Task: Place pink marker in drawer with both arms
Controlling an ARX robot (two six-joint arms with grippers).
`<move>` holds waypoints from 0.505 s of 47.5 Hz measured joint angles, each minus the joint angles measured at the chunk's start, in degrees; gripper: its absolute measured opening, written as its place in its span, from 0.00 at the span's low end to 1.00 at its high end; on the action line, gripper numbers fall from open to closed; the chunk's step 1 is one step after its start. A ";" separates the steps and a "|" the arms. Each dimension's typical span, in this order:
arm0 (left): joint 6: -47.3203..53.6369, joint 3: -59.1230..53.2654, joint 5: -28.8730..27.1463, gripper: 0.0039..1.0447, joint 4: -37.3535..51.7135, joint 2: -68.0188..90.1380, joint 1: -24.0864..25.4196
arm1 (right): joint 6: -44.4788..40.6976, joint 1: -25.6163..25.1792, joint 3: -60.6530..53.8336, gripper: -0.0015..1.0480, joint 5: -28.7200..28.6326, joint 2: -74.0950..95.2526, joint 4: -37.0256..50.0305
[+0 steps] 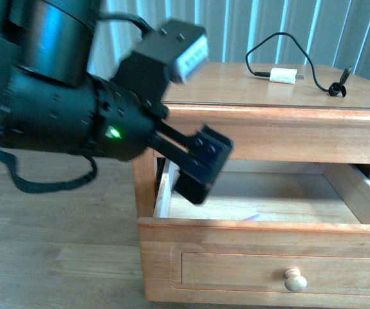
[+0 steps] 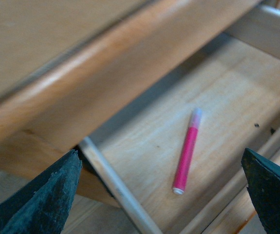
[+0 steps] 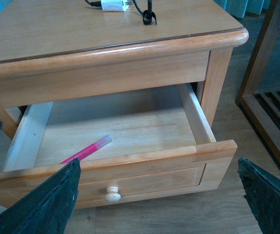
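Note:
The pink marker (image 2: 186,153) lies flat on the floor of the open drawer (image 2: 217,92), touching neither gripper. From the right wrist it shows as a pink marker (image 3: 86,150) just behind the drawer front (image 3: 149,170), which carries a round pale knob (image 3: 112,194). My left gripper (image 2: 161,195) hangs open over the drawer's left end, with the marker between and beyond its fingers (image 2: 47,200). In the front view the left gripper (image 1: 204,168) sits above the drawer (image 1: 262,238) near its left side wall. My right gripper (image 3: 159,195) is open, in front of and above the drawer front, holding nothing.
A white charger block (image 1: 282,74) with a black cable (image 1: 329,87) lies on the cabinet top (image 1: 236,87). In the right wrist view a dark wooden slatted frame (image 3: 271,97) stands to one side of the cabinet. Wooden floor (image 1: 62,244) surrounds it.

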 joint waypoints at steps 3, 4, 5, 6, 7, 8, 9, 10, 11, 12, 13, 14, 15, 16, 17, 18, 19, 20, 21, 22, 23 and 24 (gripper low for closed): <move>-1.81 -2.62 0.81 0.94 0.92 -4.20 1.73 | 0.00 0.00 0.00 0.92 0.00 0.00 0.00; -2.40 -3.69 0.81 0.94 1.16 -5.95 2.49 | 0.00 0.00 0.00 0.92 0.00 0.00 0.00; -2.51 -4.24 0.79 0.95 1.27 -6.82 2.89 | 0.00 0.00 0.02 0.92 0.00 0.00 0.00; -2.89 -5.38 0.90 0.95 1.49 -8.57 3.69 | 0.00 0.00 0.02 0.92 0.02 0.00 0.00; -3.41 -6.51 1.18 0.95 1.64 -10.38 4.55 | 0.00 0.00 0.02 0.92 0.00 0.00 0.00; -3.61 -7.56 1.46 0.95 1.70 -12.13 5.49 | 0.00 0.00 0.02 0.92 0.00 0.00 0.00; -3.85 -7.82 1.55 0.95 1.70 -12.57 5.95 | 0.00 0.00 0.02 0.92 0.00 0.00 0.00; -4.31 -9.09 1.86 0.95 1.70 -14.86 6.97 | 0.00 0.00 0.02 0.92 0.00 0.00 0.00; -4.87 -10.01 2.38 0.95 1.68 -16.55 8.04 | 0.00 0.00 0.02 0.92 0.00 0.00 0.00; -5.70 -11.37 3.21 0.95 1.55 -19.19 9.77 | 0.00 0.00 0.02 0.92 0.00 0.00 0.00; -7.08 -12.72 4.22 0.95 1.18 -21.84 11.56 | 0.00 0.00 0.00 0.92 0.00 0.00 0.00; -7.74 -13.73 4.72 0.95 0.85 -23.71 12.87 | 0.00 0.00 0.02 0.92 0.00 0.00 0.00; -9.25 -15.23 5.84 0.95 0.15 -26.51 14.88 | 0.00 0.00 0.02 0.92 0.00 0.00 0.00; -9.86 -16.31 6.62 0.95 -0.24 -28.35 16.26 | 0.00 0.00 0.00 0.92 0.02 0.00 0.00; -10.67 -17.35 7.32 0.95 -0.63 -30.14 17.66 | 0.00 0.00 0.00 0.92 0.00 0.00 0.00; -11.26 -17.92 8.02 0.95 -0.85 -31.10 18.45 | 0.00 0.00 0.00 0.92 0.00 0.00 0.00; -11.85 -19.02 8.98 0.95 -1.31 -32.89 19.93 | 0.00 0.00 0.02 0.92 0.00 0.00 0.00; -12.59 -20.13 9.97 0.95 -1.81 -34.67 21.49 | 0.00 0.00 0.00 0.92 0.00 0.00 0.00; -13.09 -21.24 10.69 0.95 -2.36 -36.44 23.08 | 0.00 0.00 0.02 0.92 0.00 0.00 0.00; -13.68 -22.40 11.93 0.95 -2.89 -38.12 24.63 | 0.00 0.00 0.00 0.92 0.00 0.00 0.00; -14.25 -23.58 12.96 0.95 -3.32 -39.80 26.23 | 0.00 0.00 0.02 0.92 0.00 0.00 0.00; -14.75 -24.76 13.94 0.95 -3.78 -41.46 27.80 | 0.00 0.00 0.00 0.92 0.00 0.00 0.00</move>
